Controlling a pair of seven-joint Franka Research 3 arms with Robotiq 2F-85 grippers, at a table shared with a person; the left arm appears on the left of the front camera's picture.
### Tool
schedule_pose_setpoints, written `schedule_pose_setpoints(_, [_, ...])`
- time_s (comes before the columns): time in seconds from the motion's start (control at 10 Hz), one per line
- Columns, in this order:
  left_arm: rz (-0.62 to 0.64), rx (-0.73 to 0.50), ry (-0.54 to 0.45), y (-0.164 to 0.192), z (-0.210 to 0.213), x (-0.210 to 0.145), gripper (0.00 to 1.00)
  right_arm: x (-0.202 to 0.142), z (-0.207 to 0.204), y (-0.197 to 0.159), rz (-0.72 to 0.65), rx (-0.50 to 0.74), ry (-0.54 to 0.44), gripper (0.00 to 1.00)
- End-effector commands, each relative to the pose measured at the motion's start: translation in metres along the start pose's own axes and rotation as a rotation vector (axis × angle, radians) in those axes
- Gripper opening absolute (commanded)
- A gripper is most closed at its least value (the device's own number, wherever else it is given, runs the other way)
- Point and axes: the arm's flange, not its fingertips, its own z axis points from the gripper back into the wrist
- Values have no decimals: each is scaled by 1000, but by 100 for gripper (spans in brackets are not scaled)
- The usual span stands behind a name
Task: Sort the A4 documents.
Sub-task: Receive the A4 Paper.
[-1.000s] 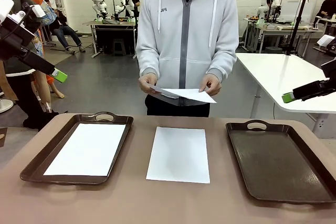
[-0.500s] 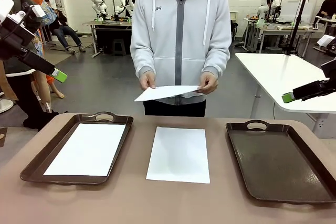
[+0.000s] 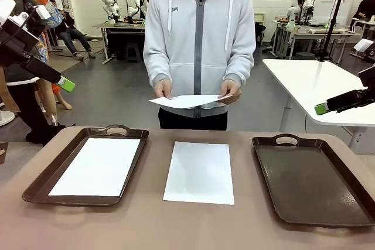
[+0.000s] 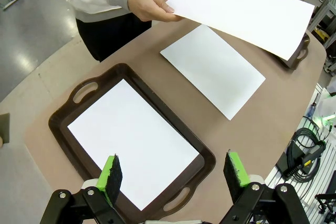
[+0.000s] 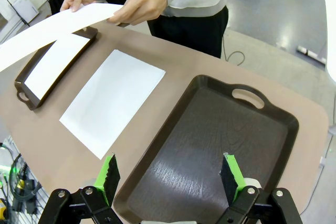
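Note:
One white A4 sheet (image 3: 200, 171) lies flat on the table's middle. Another sheet (image 3: 96, 166) rests inside the left brown tray (image 3: 41, 177). The person at the far side holds a third sheet (image 3: 187, 100) in both hands above the far edge. My left gripper (image 4: 174, 172) hovers open high over the left tray, seen from the front at the upper left (image 3: 65, 84). My right gripper (image 5: 168, 176) hangs open high above the right brown tray (image 5: 207, 153), which holds nothing; from the front it shows at the right edge (image 3: 321, 108).
The tan table (image 3: 176, 221) carries the two trays with the loose sheet between them. A white table (image 3: 316, 83) stands behind on the right. Cables (image 4: 302, 150) hang off the table's side in the left wrist view.
The person has levelled the held sheet and brought it up in front of the body with both hands. Neither arm has moved.

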Motion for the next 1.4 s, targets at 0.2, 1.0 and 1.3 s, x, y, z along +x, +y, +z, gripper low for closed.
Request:
schedule_pose_setpoints(0.2, [6,0,-9,1,-1,1,100,-1,-1,-1,-1,17,-5,100])
schedule_pose_setpoints(1.0, [6,0,-9,1,-1,1,100,-1,-1,-1,-1,17,-5,100])
schedule_pose_setpoints(1.3, [6,0,-9,1,-1,1,100,-1,-1,-1,-1,17,-5,100])
